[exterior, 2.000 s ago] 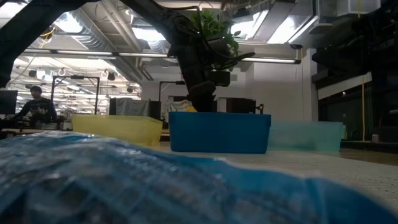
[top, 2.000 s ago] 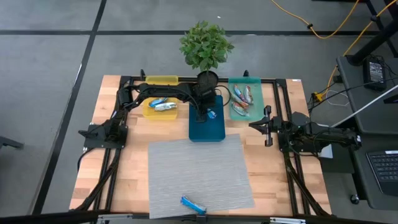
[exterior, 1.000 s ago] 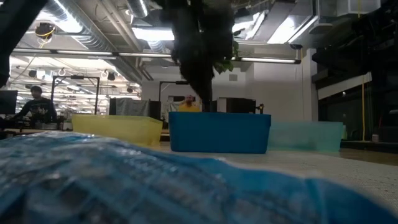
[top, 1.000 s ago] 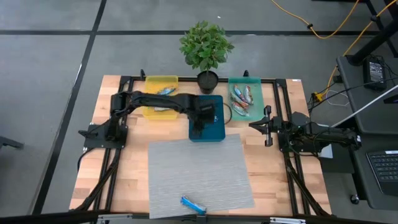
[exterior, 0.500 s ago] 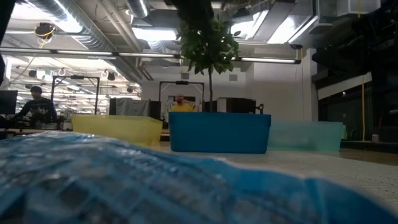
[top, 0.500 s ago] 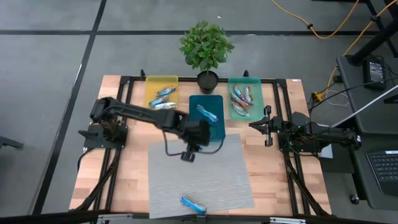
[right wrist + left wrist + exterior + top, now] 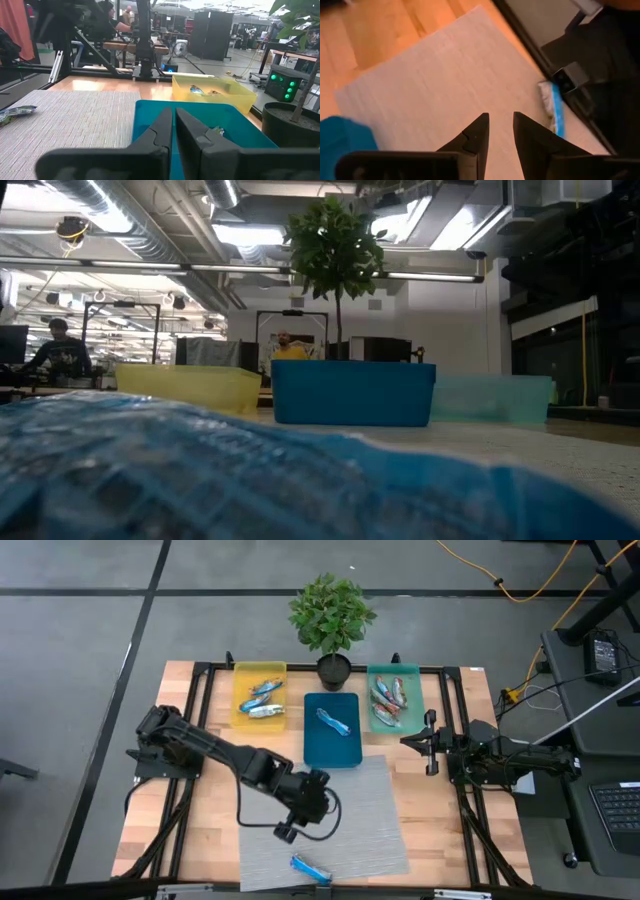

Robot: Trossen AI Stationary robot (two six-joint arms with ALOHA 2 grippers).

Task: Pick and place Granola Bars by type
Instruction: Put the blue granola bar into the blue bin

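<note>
One bright blue bar (image 7: 311,867) in a shiny crinkled wrapper lies alone on the grey mat (image 7: 350,802) near the counter's 6 o'clock edge, while the other Granola Bars are sorted into three trays along the 12 o'clock side: silvery-white and blue ones in the yellow tray (image 7: 241,718), a single blue one (image 7: 334,722) in the blue tray (image 7: 318,749), and red-orange multicoloured ones in the teal tray (image 7: 413,690). The left gripper (image 7: 283,833) hangs over the mat just toward 11 o'clock from the lone bar, and its fingers (image 7: 475,134) are slightly spread with nothing between them. The left wrist view shows that same bar (image 7: 554,107) beside a small dark camera block (image 7: 566,79) at the mat's edge, a detail too small to read from above. The low view is filled along its bottom by a blurred blue wrapper (image 7: 200,470), with the three trays lined up behind it and the potted plant (image 7: 335,250) rising over the blue one; the left arm doesn't show in it. The right gripper (image 7: 407,740) waits at the counter's 3 o'clock side, and the right wrist view shows its fingers (image 7: 161,131) nearly pressed together and empty, looking across the blue tray toward the yellow one. People (image 7: 58,347) sit at desks in the room beyond.
</note>
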